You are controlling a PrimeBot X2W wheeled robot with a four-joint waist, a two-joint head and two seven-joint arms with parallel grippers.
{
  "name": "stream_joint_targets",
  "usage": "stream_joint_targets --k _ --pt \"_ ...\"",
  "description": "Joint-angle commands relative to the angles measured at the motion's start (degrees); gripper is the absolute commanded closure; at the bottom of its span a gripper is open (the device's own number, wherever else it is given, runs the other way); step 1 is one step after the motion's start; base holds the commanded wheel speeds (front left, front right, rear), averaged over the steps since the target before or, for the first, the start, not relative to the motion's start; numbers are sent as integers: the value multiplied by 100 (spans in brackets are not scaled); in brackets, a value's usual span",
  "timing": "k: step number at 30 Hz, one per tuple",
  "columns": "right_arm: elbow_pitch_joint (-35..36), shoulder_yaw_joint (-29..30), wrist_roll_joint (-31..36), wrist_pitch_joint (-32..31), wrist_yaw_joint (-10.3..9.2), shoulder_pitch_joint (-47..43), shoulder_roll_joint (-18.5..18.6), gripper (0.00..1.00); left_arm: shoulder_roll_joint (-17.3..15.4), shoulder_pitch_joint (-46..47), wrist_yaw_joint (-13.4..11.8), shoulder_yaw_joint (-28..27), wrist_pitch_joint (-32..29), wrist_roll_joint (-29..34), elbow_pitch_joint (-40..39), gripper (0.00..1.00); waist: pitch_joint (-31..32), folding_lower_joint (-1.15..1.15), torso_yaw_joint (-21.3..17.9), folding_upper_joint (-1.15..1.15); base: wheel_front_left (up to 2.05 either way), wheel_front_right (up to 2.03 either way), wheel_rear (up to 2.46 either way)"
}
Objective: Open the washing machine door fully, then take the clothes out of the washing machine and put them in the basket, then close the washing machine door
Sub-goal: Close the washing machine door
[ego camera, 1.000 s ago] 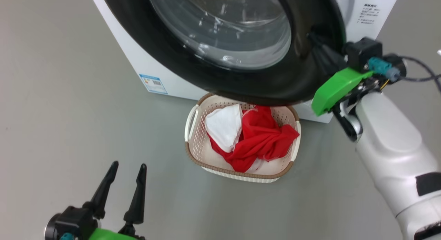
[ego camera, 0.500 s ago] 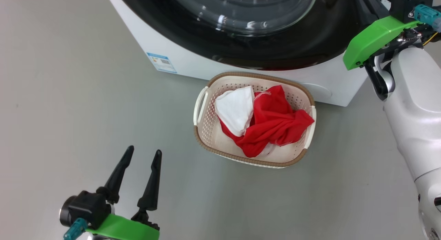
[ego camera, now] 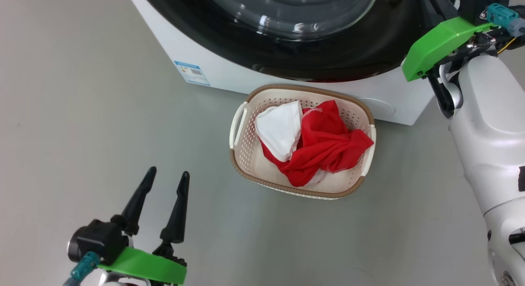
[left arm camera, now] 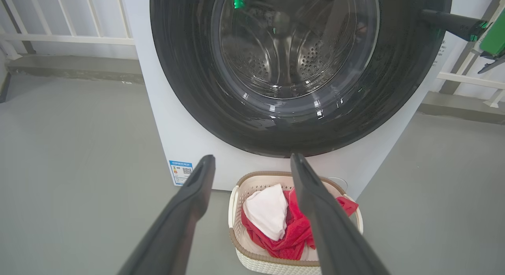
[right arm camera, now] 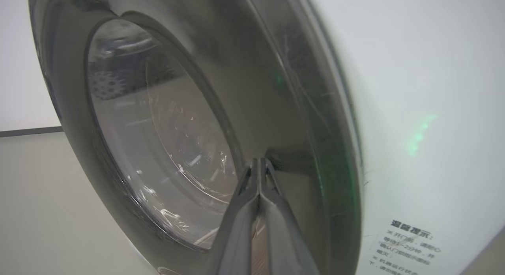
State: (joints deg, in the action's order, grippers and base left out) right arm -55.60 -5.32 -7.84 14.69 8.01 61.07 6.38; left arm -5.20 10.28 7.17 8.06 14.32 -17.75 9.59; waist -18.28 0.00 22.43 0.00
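Right end effector (right arm camera: pixel 258 161): fingers shut tight together, nothing between them, tips set against the black rim of the door (right arm camera: pixel 284 109). In the right wrist view they rise from bottom centre and meet the rim just right of the glass. In the left wrist view the same dark fingers come in from the upper right and touch the rim's right side. The door looks flush, or very nearly so, with the white washer (ego camera: pixel 229 78). No gap shows from either wrist view, but the latch is hidden, so whether it has caught cannot be told. Basket (ego camera: pixel 246 150) sits on the floor (ego camera: pixel 82 113) at frame centre, just below the door's lower edge, close against the washer's front. Clothes (ego camera: pixel 324 150) lie inside it, red bundle to the right, white piece to the left. Through the glass no cloth is seen in the drum. Left end effector (ego camera: pixel 169 171): lower left of the head view, fingers spread wide, empty, well apart from basket and door, pointing up-frame toward the washer. Judgement: emptying is done and closing the door is the step in hand. The relation that matters is that the rim lies dead ahead of the right fingertips, along their own axis, so any last push goes straight in. The right arm is on the door; the left is far off.
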Motion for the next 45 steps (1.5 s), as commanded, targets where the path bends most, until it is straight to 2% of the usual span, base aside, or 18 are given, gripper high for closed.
stream_joint_targets --k 1,3,4,5,7,8,15,19,30,36,45 --pt "198 -71 -121 31 -53 -49 -133 94 -189 141 32 -214 68 -10 -115 0 68 0 -73 0 0 0 0" --pt "345 -130 -222 31 -53 -177 -168 73 -202 141 32 -243 68 -32 -143 0 128 0 -151 0 0 0 0" --pt "431 -169 -274 31 -53 -263 -183 56 -204 135 32 -265 68 -57 -161 0 166 0 -198 0 0 0 0" --pt "522 -210 -324 31 -53 -358 -196 45 -202 123 32 -301 68 -85 -176 0 208 0 -247 0 0 0 0" --pt "733 -265 -415 31 -53 -577 -213 5 -202 95 32 -367 68 -130 -202 0 294 0 -357 0 0 0 0" --pt "833 -288 -453 31 -53 -707 -219 0 -202 83 32 -401 68 -144 -209 0 341 0 -414 0 0 0 0" --pt "1635 -355 -562 31 -53 -2046 -257 0 -189 -129 32 -560 68 -191 -219 0 855 0 -898 0 0 0 0" --pt "1987 -293 -610 31 -53 -2753 -289 0 -240 -305 32 -421 68 -234 -222 0 1112 0 -1113 0 0 0 0" --pt "3202 -15 -386 31 -53 -4132 -338 0 -471 -698 32 -252 68 -304 -241 0 1555 0 -1684 0 0 0 0" --pt "3623 141 -368 31 -53 -4690 -346 0 -460 -870 32 -441 68 -125 -276 0 1784 0 -1853 0 0 0 0" --pt "4092 532 -195 31 -53 -5221 -349 0 -299 -1031 32 -708 68 173 -509 0 1903 0 -1856 0 0 0 0"
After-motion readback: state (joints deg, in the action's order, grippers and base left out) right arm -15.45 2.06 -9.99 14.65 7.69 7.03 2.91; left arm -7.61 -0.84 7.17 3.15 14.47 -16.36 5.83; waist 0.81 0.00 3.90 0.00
